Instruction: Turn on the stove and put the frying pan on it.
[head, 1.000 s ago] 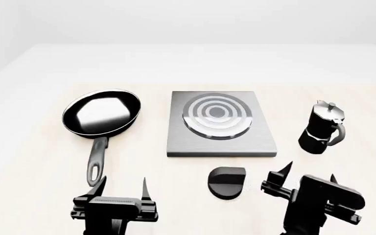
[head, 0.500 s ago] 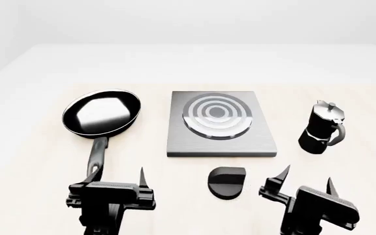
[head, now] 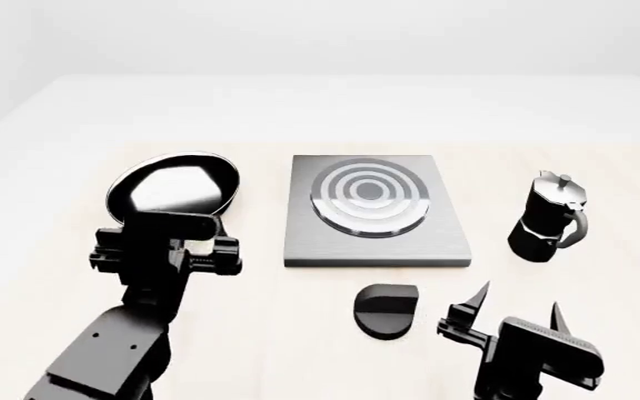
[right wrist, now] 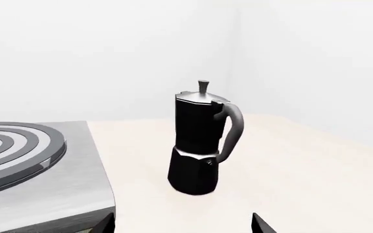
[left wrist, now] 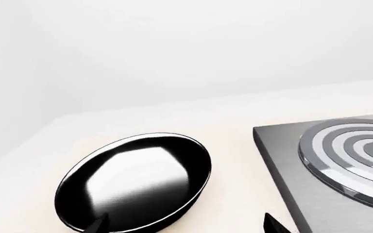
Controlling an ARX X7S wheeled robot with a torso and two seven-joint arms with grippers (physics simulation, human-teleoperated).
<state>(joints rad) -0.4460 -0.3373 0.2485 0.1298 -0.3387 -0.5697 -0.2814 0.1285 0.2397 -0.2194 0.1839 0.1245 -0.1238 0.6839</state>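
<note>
The left gripper (head: 170,229) hangs over the near rim of the frying pan (head: 176,187), right where the handle joins the bowl; its body hides the fingertips from the head camera, but the left wrist view shows two dark tips (left wrist: 274,224) set well apart at either side of the near part of the bowl, so the jaws stand wide and close on nothing. The pan sits on the pale wooden table (head: 64,275) at the left, its glossy bowl (left wrist: 134,182) toward the far side; the handle is covered by the arm, so its line cannot be traced, though it must leave the bowl on the near side. Just right of the pan, apart from it, lies the stove (head: 373,212), a flat grey square with its ring burner (head: 367,196) nearer the far edge; the pan is not on it. Near the stove's front edge, separate from the plate, sits the black knob (head: 386,310), its flat side turned to the right. The right gripper (head: 515,310) hovers low at the near right, just right of the knob, its two pointed fingers (head: 477,293) spread apart with empty space between them. Beyond it, well right of the stove, the moka pot (right wrist: 203,143) stands upright with its handle toward the right.
</note>
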